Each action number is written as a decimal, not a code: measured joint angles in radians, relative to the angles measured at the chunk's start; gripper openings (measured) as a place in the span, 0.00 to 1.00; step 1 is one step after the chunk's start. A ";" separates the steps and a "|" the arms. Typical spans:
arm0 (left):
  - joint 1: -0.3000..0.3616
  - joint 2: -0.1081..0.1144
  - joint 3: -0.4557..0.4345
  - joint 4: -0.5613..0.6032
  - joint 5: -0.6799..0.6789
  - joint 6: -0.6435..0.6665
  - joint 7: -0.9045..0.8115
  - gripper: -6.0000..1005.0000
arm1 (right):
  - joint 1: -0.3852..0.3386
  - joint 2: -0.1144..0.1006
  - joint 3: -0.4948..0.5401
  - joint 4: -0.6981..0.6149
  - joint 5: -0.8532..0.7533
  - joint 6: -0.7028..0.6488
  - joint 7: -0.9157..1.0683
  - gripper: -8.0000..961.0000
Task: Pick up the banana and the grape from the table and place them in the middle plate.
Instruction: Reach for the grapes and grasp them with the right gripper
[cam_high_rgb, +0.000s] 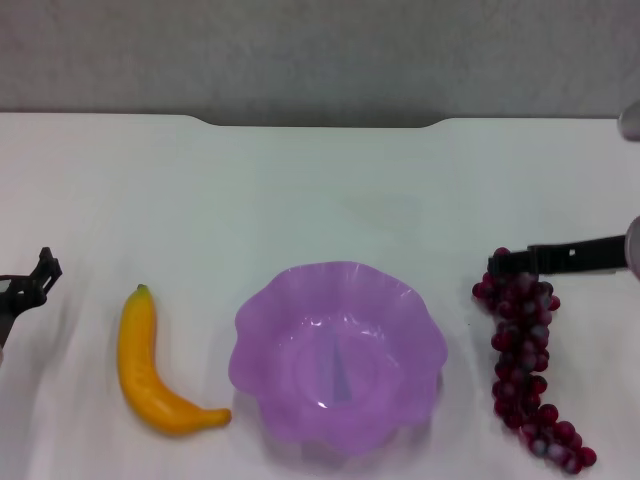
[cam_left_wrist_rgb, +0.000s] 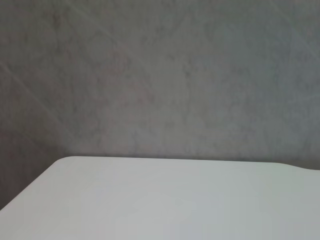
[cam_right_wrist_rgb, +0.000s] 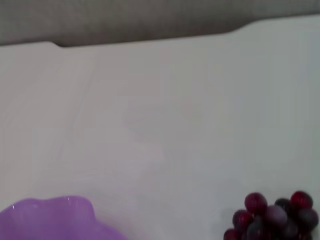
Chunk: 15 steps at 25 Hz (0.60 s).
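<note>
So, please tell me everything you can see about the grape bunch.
The grape is a long bunch of small round dark red-purple berries, some with a whitish bloom. It lies flat on the white table, right of the plate and apart from it, running from far to near. The right gripper reaches in at its far end; contact cannot be judged. The right wrist view shows only that far end.

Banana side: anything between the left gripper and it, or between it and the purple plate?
Nothing visible. Bare white table separates the left gripper from the curved yellow banana and the scalloped lilac plate.
</note>
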 joint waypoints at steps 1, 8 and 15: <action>0.000 0.000 0.000 0.000 0.000 0.000 0.000 0.89 | 0.012 0.000 0.001 -0.020 0.000 0.004 -0.002 0.91; -0.002 0.000 0.001 -0.003 0.000 0.000 0.000 0.89 | 0.080 0.000 0.005 -0.170 -0.018 0.006 -0.011 0.91; -0.011 0.000 0.001 -0.002 0.000 0.000 0.000 0.89 | 0.127 -0.001 0.058 -0.293 -0.075 -0.023 -0.014 0.91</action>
